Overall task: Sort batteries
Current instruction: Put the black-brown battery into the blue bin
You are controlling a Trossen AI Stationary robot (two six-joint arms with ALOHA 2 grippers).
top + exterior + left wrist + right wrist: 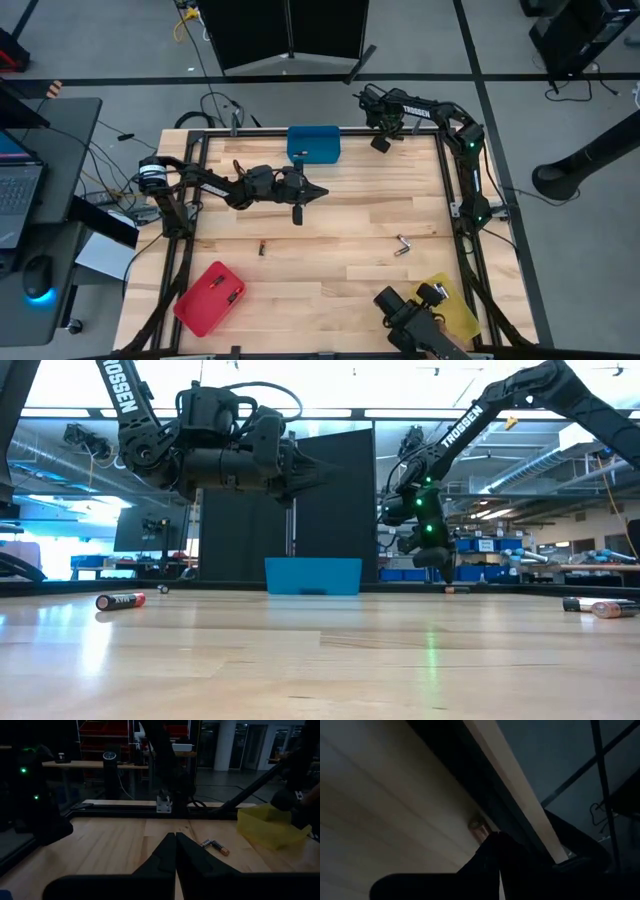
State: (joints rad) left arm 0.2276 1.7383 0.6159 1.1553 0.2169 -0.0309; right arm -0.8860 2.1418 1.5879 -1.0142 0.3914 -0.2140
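Note:
Batteries lie loose on the wooden table. One small battery (pixel 263 247) lies near the middle left, and a pair (pixel 402 244) lies toward the right, also in the left wrist view (pixel 215 846). Another battery (pixel 479 826) lies by the far rail. My right gripper (pixel 381 146) is shut and points steeply down just beside that battery. My left gripper (pixel 318 190) is shut, level above the table's middle, and holds nothing. My right gripper's shut fingertips (pixel 492 842) come from above, slanting down, right next to the battery's end (pixel 481 831) at the far rail. I cannot tell whether they touch it. The battery lies flat on the table.
A blue bin (pixel 313 143) stands at the far edge, a red bin (pixel 210 297) at the near left and a yellow bin (pixel 455 308) at the near right. A dark metal frame (pixel 455 180) runs round the table. A camera mount (pixel 410 315) sits at the near edge.

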